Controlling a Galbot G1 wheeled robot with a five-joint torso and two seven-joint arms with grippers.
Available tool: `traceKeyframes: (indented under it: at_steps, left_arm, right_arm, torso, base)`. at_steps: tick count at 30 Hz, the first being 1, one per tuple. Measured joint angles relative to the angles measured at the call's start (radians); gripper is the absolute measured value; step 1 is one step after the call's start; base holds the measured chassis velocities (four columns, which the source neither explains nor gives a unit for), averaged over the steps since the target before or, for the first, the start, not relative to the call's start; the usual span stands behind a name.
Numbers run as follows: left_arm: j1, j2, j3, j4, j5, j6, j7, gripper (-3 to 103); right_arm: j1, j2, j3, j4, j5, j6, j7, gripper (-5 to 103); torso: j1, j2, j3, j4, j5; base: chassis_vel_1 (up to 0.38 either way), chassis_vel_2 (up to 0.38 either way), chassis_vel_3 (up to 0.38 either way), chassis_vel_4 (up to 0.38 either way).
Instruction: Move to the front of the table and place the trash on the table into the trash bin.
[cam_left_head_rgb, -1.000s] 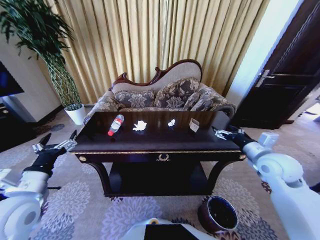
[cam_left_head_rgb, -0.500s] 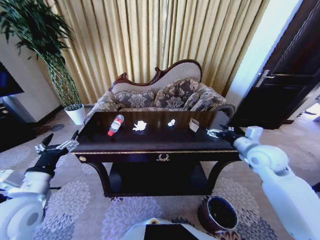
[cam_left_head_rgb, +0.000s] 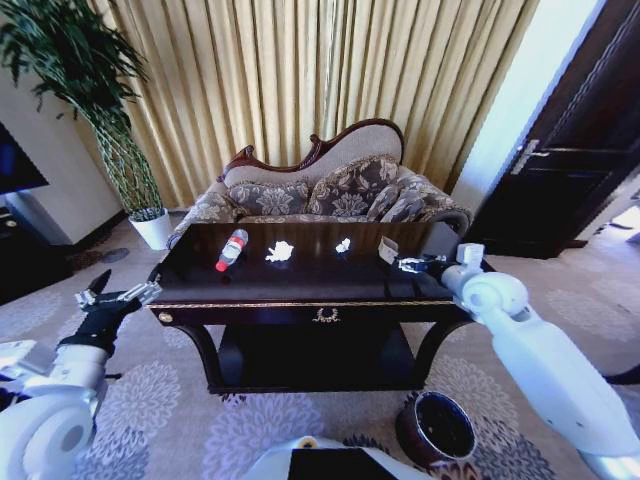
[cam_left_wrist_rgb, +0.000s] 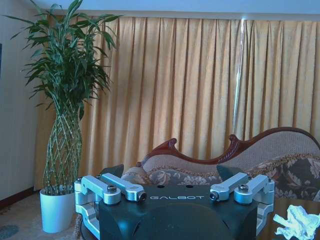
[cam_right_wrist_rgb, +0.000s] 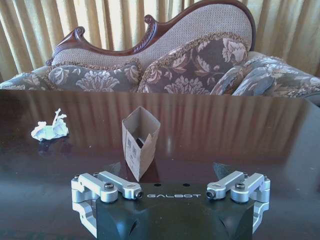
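Reaching over the right end of the long dark glossy wooden desk (cam_left_head_rgb: 300, 285), the right pincer (cam_left_head_rgb: 412, 265) hovers, fingers apart, just beside a small brown cardboard carton (cam_left_head_rgb: 388, 250). The clear red-capped plastic bottle (cam_left_head_rgb: 231, 248) lies near the desk's left end; the left pincer (cam_left_head_rgb: 118, 296), spread, waits off that corner. The dark reddish-brown round bin (cam_left_head_rgb: 436, 428) stands on the floor.

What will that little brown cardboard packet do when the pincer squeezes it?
The open cardboard packet looks thin and hollow, so it would probably crush easily. It stands upright on a narrow end on the glossy table, so a nudge from the open right pincer may tip or slide it.
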Motion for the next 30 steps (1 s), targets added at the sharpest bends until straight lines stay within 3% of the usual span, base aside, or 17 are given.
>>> traceKeyframes:
  at_steps: [14,16,22,25,28,30]
  left_arm:
    - [0.004,-0.006,-0.006,-0.003,0.003,0.001,-0.002,100]
    - [0.004,-0.008,-0.007,-0.003,0.003,0.001,-0.002,100]
    - [0.003,-0.008,-0.011,0.000,0.003,0.001,-0.002,100]
    - [0.001,-0.007,-0.008,0.000,0.003,0.001,-0.002,100]
    - [0.001,-0.008,-0.006,0.000,0.003,0.001,-0.002,100]
    - [0.001,-0.009,-0.005,0.001,0.004,0.001,-0.002,100]
  right_arm:
    - [0.091,0.055,-0.097,-0.055,-0.023,0.004,-0.008,101]
    - [0.102,0.057,-0.102,-0.067,-0.030,0.005,-0.012,92]
    - [0.105,0.055,-0.100,-0.077,-0.052,0.009,-0.046,77]
    - [0.103,0.053,-0.094,-0.079,-0.054,0.010,-0.051,60]
    - [0.101,0.054,-0.092,-0.080,-0.054,0.011,-0.053,54]
    - [0.100,0.054,-0.090,-0.081,-0.054,0.012,-0.057,44]
  torso:
    - [0.000,0.000,0.000,-0.0001,-0.0001]
    - [0.000,0.000,0.000,0.0000,-0.0001]
    - [0.000,0.000,0.000,-0.0001,-0.0001]
    - [0.000,0.000,0.000,-0.0001,-0.0001]
    - [0.000,0.000,0.000,-0.0002,0.0000]
    - [0.000,0.000,0.000,-0.0001,-0.0001]
  base:
    - [0.000,0.000,0.000,0.000]
    - [0.000,0.000,0.000,0.000]
    - [0.000,0.000,0.000,0.000]
    - [0.000,0.000,0.000,0.000]
    - [0.000,0.000,0.000,0.000]
    - [0.000,0.000,0.000,0.000]
